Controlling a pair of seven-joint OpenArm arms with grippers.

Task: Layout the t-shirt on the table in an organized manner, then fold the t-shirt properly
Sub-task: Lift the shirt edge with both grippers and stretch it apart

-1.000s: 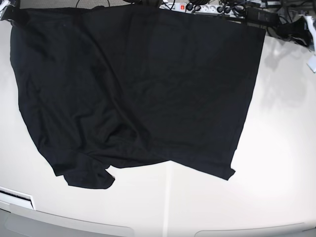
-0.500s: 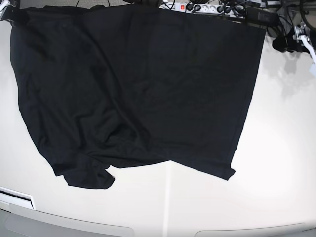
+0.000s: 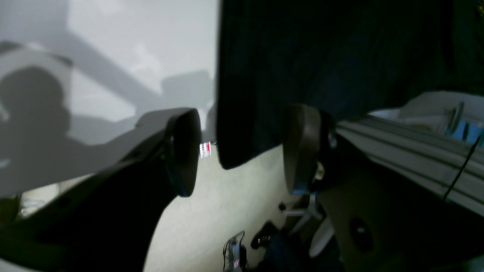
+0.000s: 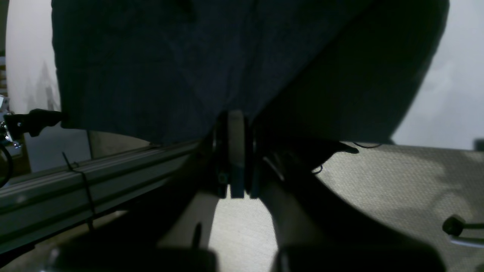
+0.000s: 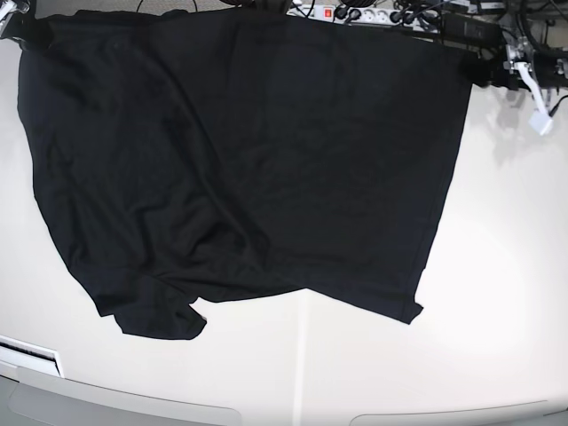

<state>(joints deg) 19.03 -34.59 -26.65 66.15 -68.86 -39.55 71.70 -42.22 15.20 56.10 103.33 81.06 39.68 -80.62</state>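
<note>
Two hands at the t-shirt [image 5: 248, 169] — left hand [image 3: 242, 151] spread, right hand [image 4: 236, 151] pinching its edge

Base view bright, evenly lit from above; table [image 5: 497, 266] glossy, soft glare, faint shadows at 2 o'clock. Barrel distortion bends edges. T-shirt [image 5: 248, 160] near featureless black. Wrist views dim, murky, foreground blurred; grey shadows on table at 10 o'clock in left wrist view.
</note>
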